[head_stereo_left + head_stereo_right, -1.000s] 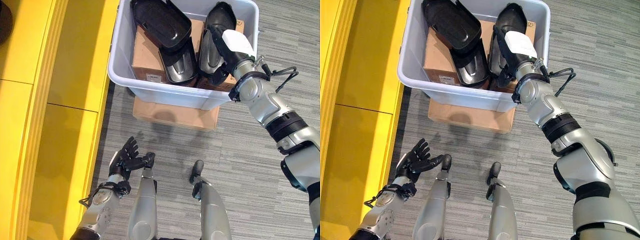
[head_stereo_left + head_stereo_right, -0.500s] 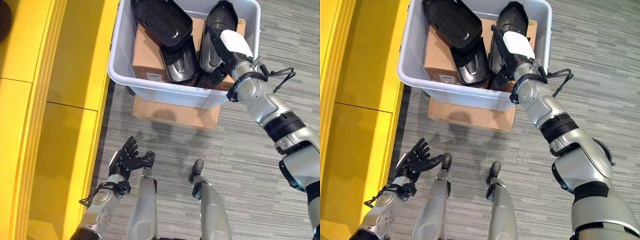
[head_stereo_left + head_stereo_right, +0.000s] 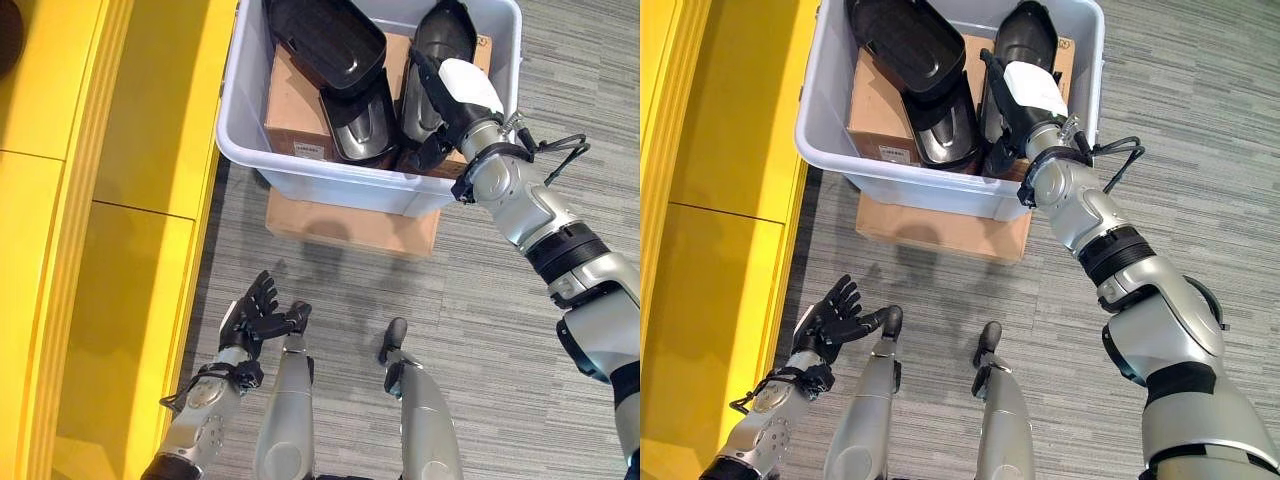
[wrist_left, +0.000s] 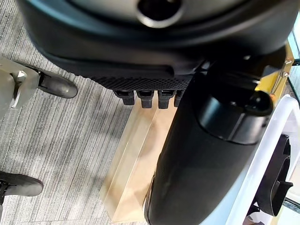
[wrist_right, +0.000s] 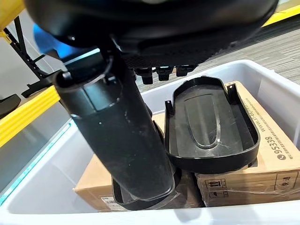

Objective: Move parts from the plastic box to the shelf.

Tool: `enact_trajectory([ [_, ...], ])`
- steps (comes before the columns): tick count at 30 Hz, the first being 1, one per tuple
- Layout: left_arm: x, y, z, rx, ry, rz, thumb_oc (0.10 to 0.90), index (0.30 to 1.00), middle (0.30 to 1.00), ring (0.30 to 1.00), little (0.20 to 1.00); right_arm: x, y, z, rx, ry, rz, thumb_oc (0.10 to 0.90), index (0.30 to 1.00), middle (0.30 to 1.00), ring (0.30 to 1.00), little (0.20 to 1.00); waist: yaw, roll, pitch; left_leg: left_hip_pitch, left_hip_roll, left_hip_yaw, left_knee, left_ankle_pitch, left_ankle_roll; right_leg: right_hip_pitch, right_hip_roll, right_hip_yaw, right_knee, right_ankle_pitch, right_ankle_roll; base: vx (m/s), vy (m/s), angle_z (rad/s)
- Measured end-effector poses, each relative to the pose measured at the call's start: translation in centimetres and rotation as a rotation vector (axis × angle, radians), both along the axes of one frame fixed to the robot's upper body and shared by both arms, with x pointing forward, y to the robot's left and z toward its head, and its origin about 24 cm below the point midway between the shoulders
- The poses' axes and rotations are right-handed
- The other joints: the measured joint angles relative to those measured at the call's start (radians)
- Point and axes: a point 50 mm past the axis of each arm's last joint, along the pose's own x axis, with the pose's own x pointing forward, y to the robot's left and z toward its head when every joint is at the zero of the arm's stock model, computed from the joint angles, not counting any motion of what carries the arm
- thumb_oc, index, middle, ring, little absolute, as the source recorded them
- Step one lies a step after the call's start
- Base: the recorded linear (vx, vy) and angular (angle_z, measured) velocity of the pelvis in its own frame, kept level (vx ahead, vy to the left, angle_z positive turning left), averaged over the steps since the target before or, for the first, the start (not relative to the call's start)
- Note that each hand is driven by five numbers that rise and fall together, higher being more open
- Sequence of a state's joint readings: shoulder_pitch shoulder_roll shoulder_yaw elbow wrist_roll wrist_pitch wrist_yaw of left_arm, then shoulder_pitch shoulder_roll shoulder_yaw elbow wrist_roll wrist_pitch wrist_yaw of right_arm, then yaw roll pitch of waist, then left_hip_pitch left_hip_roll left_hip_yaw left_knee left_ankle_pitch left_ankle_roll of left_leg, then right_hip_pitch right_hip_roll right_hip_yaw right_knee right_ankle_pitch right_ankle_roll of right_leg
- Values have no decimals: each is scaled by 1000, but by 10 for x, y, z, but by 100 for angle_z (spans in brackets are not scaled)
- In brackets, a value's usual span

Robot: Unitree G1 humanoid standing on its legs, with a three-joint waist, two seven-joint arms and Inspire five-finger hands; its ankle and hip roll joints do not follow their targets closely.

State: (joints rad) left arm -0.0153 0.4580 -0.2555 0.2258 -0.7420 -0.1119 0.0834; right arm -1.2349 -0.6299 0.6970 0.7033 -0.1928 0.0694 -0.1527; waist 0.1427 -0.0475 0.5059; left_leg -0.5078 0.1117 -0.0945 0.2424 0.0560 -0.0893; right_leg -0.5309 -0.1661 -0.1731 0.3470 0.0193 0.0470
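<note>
Glossy black moulded parts (image 3: pixel 330 45), translucent plastic box (image 3: pixel 330 185)

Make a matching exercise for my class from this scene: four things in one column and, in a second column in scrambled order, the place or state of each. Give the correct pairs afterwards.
Things:
1. plastic box
2. left hand
3. right hand
4. yellow shelf

Places or states:
A. reaching into the box among the black parts
B. along the robot's left side
C. low over the carpet, fingers spread, holding nothing
D. resting on a flat cardboard box, holding black parts and a brown carton

Pairs: 1-D, 2-C, 3-A, 4-B
</note>
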Motion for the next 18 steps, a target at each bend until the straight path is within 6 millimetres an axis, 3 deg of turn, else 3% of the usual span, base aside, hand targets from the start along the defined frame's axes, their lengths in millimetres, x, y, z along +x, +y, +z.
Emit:
enact_trajectory([
  [18,0,1,0,6,3,17,900,1000,1000,1000,1000,1,3,1,-31,2,-1,900,1000,1000,1000,1000,0,-10,7,-15,-2,-3,14,-4,1,-9,0,1,2,0,0,0,0,0],
])
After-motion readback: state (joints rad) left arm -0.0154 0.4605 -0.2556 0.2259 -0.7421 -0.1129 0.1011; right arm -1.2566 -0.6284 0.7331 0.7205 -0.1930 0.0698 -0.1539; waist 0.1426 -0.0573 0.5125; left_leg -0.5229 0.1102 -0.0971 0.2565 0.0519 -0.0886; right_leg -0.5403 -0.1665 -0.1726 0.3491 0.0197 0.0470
